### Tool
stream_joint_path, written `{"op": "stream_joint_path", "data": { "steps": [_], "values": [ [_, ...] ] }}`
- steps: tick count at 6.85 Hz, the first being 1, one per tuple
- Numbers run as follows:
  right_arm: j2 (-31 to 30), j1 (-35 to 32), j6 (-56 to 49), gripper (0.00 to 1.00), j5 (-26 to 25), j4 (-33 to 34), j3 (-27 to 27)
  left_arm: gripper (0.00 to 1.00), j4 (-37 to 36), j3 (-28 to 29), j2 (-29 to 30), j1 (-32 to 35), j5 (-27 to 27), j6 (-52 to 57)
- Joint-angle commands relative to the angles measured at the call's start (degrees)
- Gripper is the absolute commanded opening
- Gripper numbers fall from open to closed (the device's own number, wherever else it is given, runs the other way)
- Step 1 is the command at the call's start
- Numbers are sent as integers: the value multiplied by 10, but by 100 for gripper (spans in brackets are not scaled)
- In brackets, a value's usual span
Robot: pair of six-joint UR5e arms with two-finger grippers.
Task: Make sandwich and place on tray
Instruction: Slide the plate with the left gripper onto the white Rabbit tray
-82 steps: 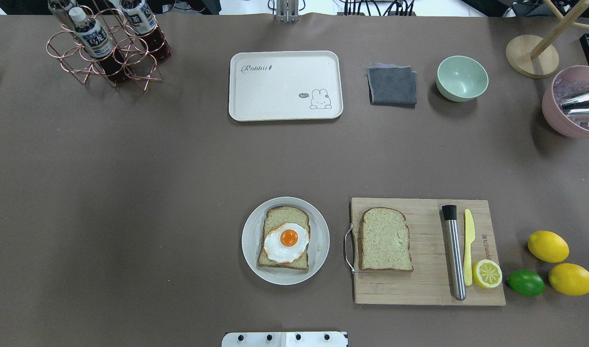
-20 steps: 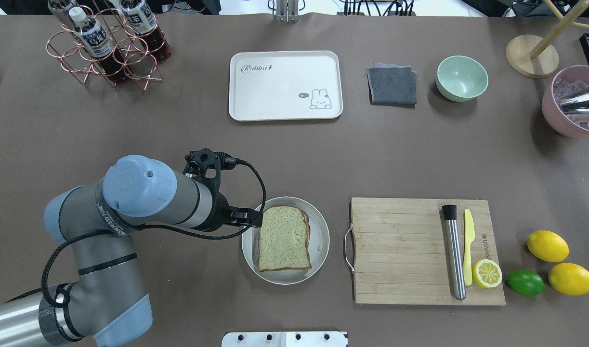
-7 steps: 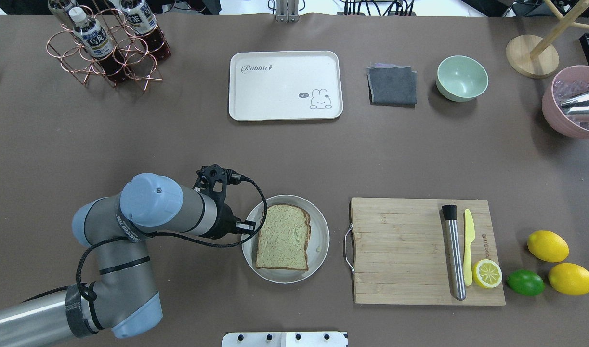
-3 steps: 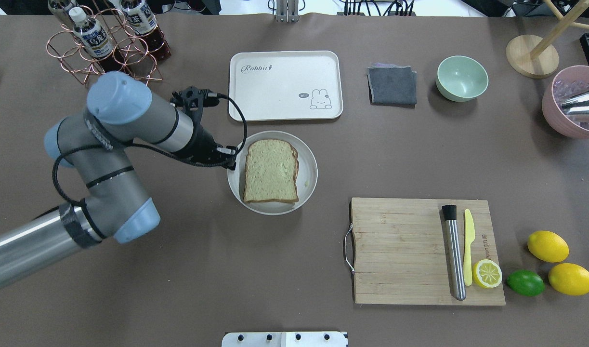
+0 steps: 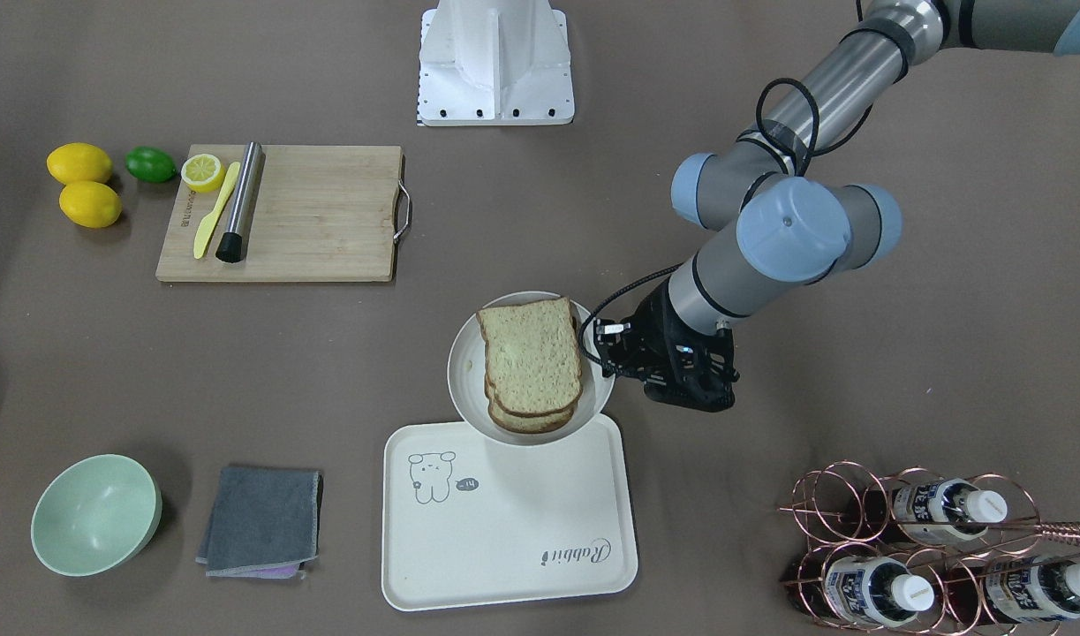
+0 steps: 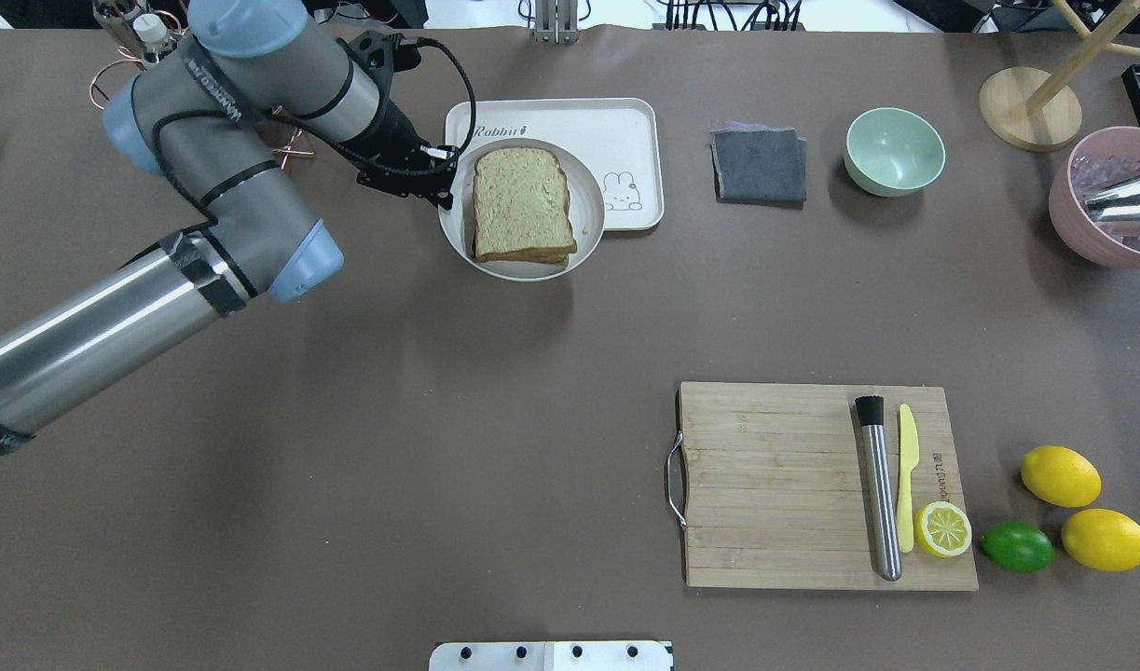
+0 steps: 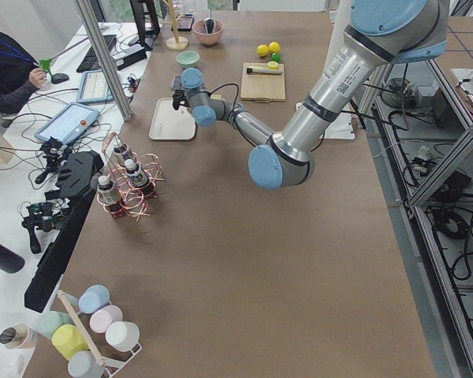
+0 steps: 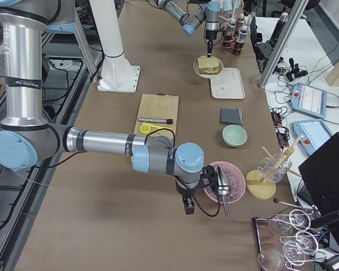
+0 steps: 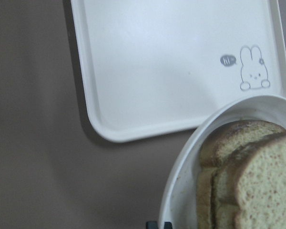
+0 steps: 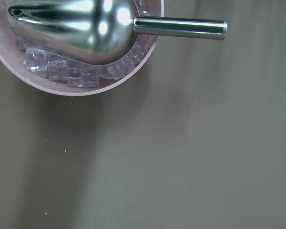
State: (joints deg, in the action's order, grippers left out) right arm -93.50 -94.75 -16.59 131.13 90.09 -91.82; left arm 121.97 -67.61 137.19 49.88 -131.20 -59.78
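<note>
The sandwich (image 6: 521, 205) lies on a round white plate (image 6: 523, 272), two bread slices stacked, with the egg hidden between them. My left gripper (image 6: 444, 186) is shut on the plate's left rim and holds it up over the near edge of the cream tray (image 6: 625, 130). The front-facing view shows the plate (image 5: 458, 371) overlapping the tray (image 5: 504, 530). In the left wrist view the sandwich (image 9: 248, 181) sits low right, above the tray (image 9: 157, 71). My right gripper (image 8: 189, 203) shows only in the exterior right view, beside the pink bowl; I cannot tell its state.
A grey cloth (image 6: 759, 166) and a green bowl (image 6: 894, 151) lie right of the tray. A bottle rack (image 5: 928, 548) stands on its left. A wooden cutting board (image 6: 775, 485) with tools, plus lemons (image 6: 1060, 475), sits front right. A pink bowl (image 6: 1105, 200) holds ice.
The top slice came onto the egg. My left gripper took the plate's rim and carried plate and sandwich from the table's front to over the tray's near edge.
</note>
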Motion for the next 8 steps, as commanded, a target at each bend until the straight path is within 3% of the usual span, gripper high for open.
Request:
{"op": "stream_joint_path", "data": {
  "steps": [1,3,7,8],
  "values": [
    [1,0,2,100,1,-1,1,0,0,165,115,26,-2,25],
    [7,1,6,100,0,-1,4,0,49,288,176,23,35,34],
    [10,1,5,100,1,-1,16,0,64,302,190,-9,95,27],
    [8,1,3,100,1,-1,16,73,64,302,190,-9,96,28]
  ]
}}
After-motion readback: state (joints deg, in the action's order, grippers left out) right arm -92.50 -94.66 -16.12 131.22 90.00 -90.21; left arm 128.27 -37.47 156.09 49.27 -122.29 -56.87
